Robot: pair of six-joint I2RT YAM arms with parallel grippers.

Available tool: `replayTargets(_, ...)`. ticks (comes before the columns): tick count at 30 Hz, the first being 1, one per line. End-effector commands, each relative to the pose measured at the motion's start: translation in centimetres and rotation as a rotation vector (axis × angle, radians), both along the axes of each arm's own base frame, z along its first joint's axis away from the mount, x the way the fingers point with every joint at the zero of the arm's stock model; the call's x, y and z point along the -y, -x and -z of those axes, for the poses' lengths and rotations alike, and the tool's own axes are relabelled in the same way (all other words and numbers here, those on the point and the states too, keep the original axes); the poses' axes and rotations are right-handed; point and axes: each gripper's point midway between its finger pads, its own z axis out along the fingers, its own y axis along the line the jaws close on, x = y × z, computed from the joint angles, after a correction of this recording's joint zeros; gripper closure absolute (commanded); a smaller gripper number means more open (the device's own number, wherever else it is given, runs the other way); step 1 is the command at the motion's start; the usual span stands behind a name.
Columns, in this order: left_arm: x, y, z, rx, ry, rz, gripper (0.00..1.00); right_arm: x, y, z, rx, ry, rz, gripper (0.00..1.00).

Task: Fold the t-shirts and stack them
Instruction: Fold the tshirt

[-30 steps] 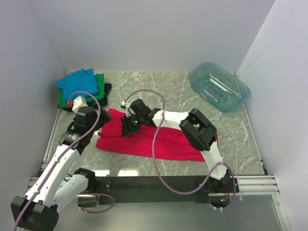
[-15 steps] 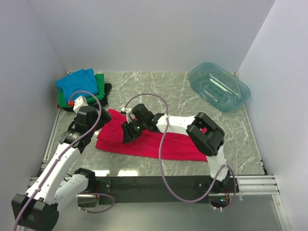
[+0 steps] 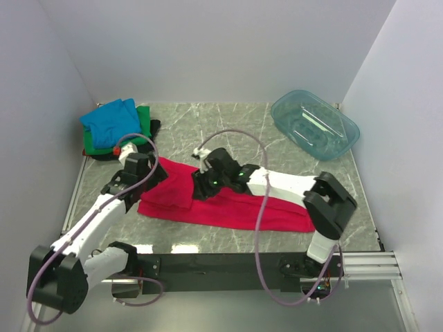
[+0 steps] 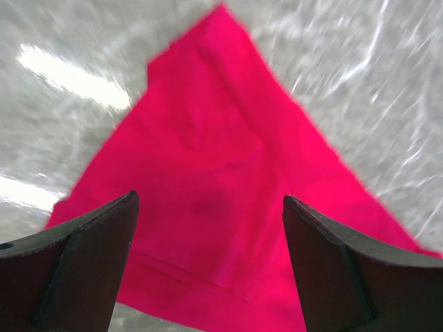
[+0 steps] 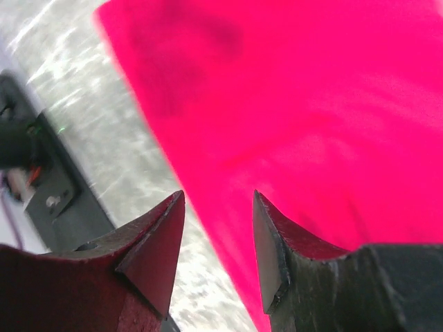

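The red-pink t-shirt (image 3: 228,204) lies folded into a long strip across the middle of the marble table. My left gripper (image 3: 154,173) is open above the shirt's left end, which fills the left wrist view (image 4: 214,194). My right gripper (image 3: 201,188) is open and empty over the strip's left-middle part, and the right wrist view shows the shirt's edge (image 5: 291,124) between its fingers. The blue t-shirt (image 3: 111,119) tops a stack at the back left, over the green one (image 3: 145,122) and the black one (image 3: 154,128).
A clear teal plastic tub (image 3: 315,124) stands at the back right. White walls close in the table on three sides. The black base rail (image 3: 221,264) runs along the near edge.
My right arm has swung rightward, its gripper rising and moving to the right above the shirt. My left gripper has moved a little right and forward over the shirt's left end. The shirt lies flatter.
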Motion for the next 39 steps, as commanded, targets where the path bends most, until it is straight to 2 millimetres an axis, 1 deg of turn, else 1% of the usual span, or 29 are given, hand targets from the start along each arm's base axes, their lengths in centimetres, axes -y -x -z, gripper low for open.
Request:
replayTargets(1, 2.6, -1.3, 0.6, 0.029, 0.065, 0.059, 0.10, 4.7, -2.7, -0.5, 0.047, 0.075, 0.214, 0.49)
replayTargets(2, 3.5, -1.2, 1.0, 0.020, 0.067, 0.083, 0.10, 5.9, -3.4, -1.0, 0.059, 0.077, 0.266, 0.49)
replayTargets(3, 4.1, -1.4, 1.2, 0.012, 0.071, 0.094, 0.10, 8.2, -3.9, 0.2, 0.035, 0.112, 0.327, 0.49)
replayTargets(4, 4.6, -1.5, 2.3, -0.020, 0.066, 0.108, 0.10, 9.5, -4.3, 0.3, 0.032, 0.122, 0.373, 0.49)
replayTargets(5, 5.7, -1.7, 2.6, -0.021, 0.073, 0.138, 0.10, 10.9, -4.8, -0.6, 0.042, 0.108, 0.435, 0.49)
replayTargets(6, 6.6, -1.8, 2.9, -0.030, 0.088, 0.164, 0.10, 13.2, -5.0, 0.7, 0.016, 0.140, 0.490, 0.49)
replayTargets(7, 7.1, -1.8, 4.3, -0.069, 0.088, 0.179, 0.09, 14.2, -4.9, 0.7, 0.012, 0.144, 0.520, 0.49)
replayTargets(8, 7.9, -2.0, 4.6, -0.069, 0.096, 0.198, 0.09, 15.6, -4.8, 0.8, 0.028, 0.162, 0.556, 0.48)
replayTargets(10, 8.5, -2.1, 6.7, -0.125, 0.093, 0.218, 0.09, 17.6, -4.5, 1.3, 0.027, 0.209, 0.609, 0.48)
replayTargets(12, 9.2, -2.6, 7.3, -0.137, 0.098, 0.236, 0.09, 19.0, -3.7, 1.8, 0.017, 0.231, 0.644, 0.48)
replayTargets(13, 9.3, -2.6, 8.6, -0.171, 0.089, 0.241, 0.09, 19.7, -3.7, 2.2, -0.002, 0.233, 0.673, 0.47)
replayTargets(15, 9.7, -3.6, 8.9, -0.171, 0.083, 0.246, 0.09, 21.1, -3.1, 3.5, -0.022, 0.269, 0.710, 0.47)
replayTargets(17, 9.9, -4.0, 10.2, -0.203, 0.064, 0.250, 0.09, 22.4, -2.6, 4.7, -0.053, 0.291, 0.750, 0.47)
replayTargets(18, 10.3, -5.0, 9.7, -0.192, 0.065, 0.253, 0.09, 22.8, -2.5, 5.0, -0.063, 0.294, 0.765, 0.47)
replayTargets(22, 11.3, -7.1, 11.1, -0.230, 0.046, 0.265, 0.09, 24.6, -1.8, 6.2, -0.112, 0.305, 0.845, 0.47)
replayTargets(23, 11.8, -8.7, 10.2, -0.202, 0.047, 0.269, 0.09, 24.9, -1.7, 6.2, -0.112, 0.307, 0.860, 0.47)
replayTargets(24, 12.2, -9.3, 10.2, -0.202, 0.045, 0.272, 0.09, 25.3, -1.4, 6.4, -0.116, 0.320, 0.872, 0.46)
replayTargets(25, 12.2, -9.5, 11.3, -0.232, 0.033, 0.271, 0.09, 25.6, -1.3, 6.3, -0.117, 0.321, 0.896, 0.46)
replayTargets(26, 12.8, -11.2, 10.2, -0.201, 0.035, 0.270, 0.09, 26.1, -1.2, 6.3, -0.108, 0.332, 0.911, 0.46)
replayTargets(27, 13.1, -11.9, 10.2, -0.202, 0.031, 0.271, 0.09, 26.4, -0.9, 6.4, -0.114, 0.341, 0.918, 0.46)
replayTargets(28, 13.3, -12.2, 11.4, -0.225, 0.023, 0.275, 0.09, 26.6, -0.8, 6.4, -0.114, 0.342, 0.926, 0.46)
replayTargets(29, 14.0, -13.8, 10.4, -0.204, 0.028, 0.279, 0.09, 26.9, -0.5, 6.6, -0.115, 0.349, 0.933, 0.46)
replayTargets(30, 14.4, -14.4, 10.4, -0.204, 0.029, 0.285, 0.09, 27.0, -0.4, 6.7, -0.116, 0.350, 0.938, 0.46)
replayTargets(31, 14.5, -14.8, 11.6, -0.226, 0.022, 0.287, 0.09, 27.1, -0.3, 6.8, -0.119, 0.353, 0.942, 0.46)
replayTargets(33, 15.2, -16.7, 10.7, -0.205, 0.023, 0.288, 0.09, 27.2, 0.1, 7.3, -0.134, 0.359, 0.941, 0.46)
replayTargets(34, 15.4, -17.0, 11.7, -0.224, 0.016, 0.288, 0.09, 27.1, 0.3, 7.6, -0.145, 0.358, 0.940, 0.46)
replayTargets(35, 15.9, -18.4, 10.7, -0.196, 0.020, 0.292, 0.09, 27.1, 0.5, 8.0, -0.154, 0.359, 0.938, 0.46)
replayTargets(38, 16.8, -20.1, 10.5, -0.193, 0.019, 0.301, 0.09, 26.5, 1.2, 8.8, -0.198, 0.347, 0.919, 0.46)
replayTargets(39, 16.7, -20.2, 11.3, -0.214, 0.008, 0.302, 0.09, 26.0, 1.4, 8.9, -0.218, 0.330, 0.911, 0.46)
